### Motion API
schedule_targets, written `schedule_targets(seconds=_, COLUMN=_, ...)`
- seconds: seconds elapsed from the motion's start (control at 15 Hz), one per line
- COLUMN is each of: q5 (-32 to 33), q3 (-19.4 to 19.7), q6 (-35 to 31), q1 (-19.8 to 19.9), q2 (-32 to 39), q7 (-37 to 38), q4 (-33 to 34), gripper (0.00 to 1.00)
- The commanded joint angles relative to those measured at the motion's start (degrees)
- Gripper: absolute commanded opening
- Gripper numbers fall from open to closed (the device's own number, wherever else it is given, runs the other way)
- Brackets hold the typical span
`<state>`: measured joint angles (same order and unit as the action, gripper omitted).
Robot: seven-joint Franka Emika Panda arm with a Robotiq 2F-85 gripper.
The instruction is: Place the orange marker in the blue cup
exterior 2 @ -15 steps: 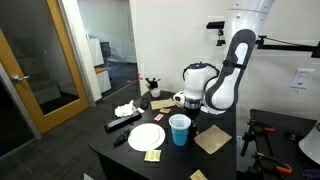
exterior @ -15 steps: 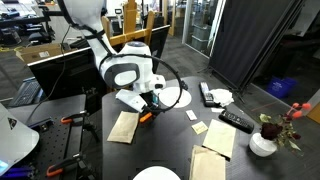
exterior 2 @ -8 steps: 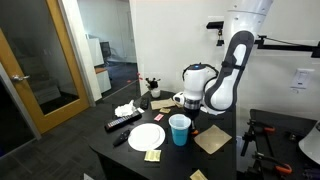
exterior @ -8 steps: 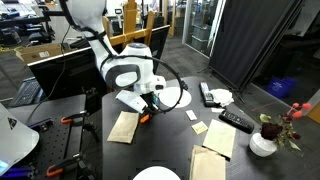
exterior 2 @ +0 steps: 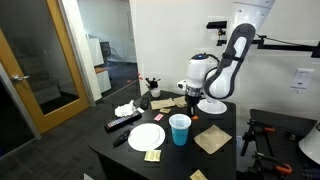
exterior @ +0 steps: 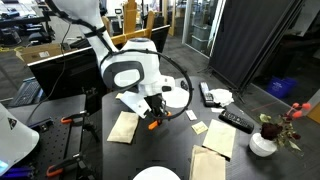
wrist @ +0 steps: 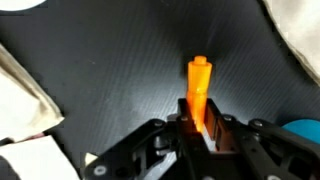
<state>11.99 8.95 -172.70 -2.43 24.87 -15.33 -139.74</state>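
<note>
Wrist view has the gripper over the dark table, blue cup peeking in at the edge, orange marker pinched tight between its fingers. Come in off-centre and the marker probably clips the rim and tips the cup.

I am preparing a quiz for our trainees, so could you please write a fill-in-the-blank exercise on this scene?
The gripper is shut on the ___ marker.
The cup, standing upright, is ___ in colour.
The round plate beside the cup is ___ in colour.
Missing words: orange; blue; white.
</note>
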Motion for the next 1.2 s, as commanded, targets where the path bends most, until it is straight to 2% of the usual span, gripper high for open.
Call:
schedule_targets(seconds=0.0, q5=4.0, q3=5.6, q6=1.0, q1=-3.0, q2=-7.4, q7=4.7, q4=-3.3, gripper=0.05)
schedule_targets(seconds=0.13, q5=5.9, q3=6.9, q6=2.8, q1=-3.5, q2=-10.6, q7=5.9, q4=-3.7, gripper=0.05)
schedule_targets(seconds=0.33, q5=4.5, q3=3.0, q6=7.7, q1=-0.7, q2=-16.4, q7=4.4, q4=-4.3, gripper=0.05)
schedule_targets(seconds=0.6, q5=1.1, q3=-2.1, q6=17.0, q1=1.1, q2=-22.8, q7=2.8, q4=-3.3, gripper=0.05)
schedule_targets(seconds=1.13, q5=-0.7, q3=-6.0, q6=30.5, q1=1.0, q2=-31.4, q7=0.0, q4=0.0, gripper=0.05)
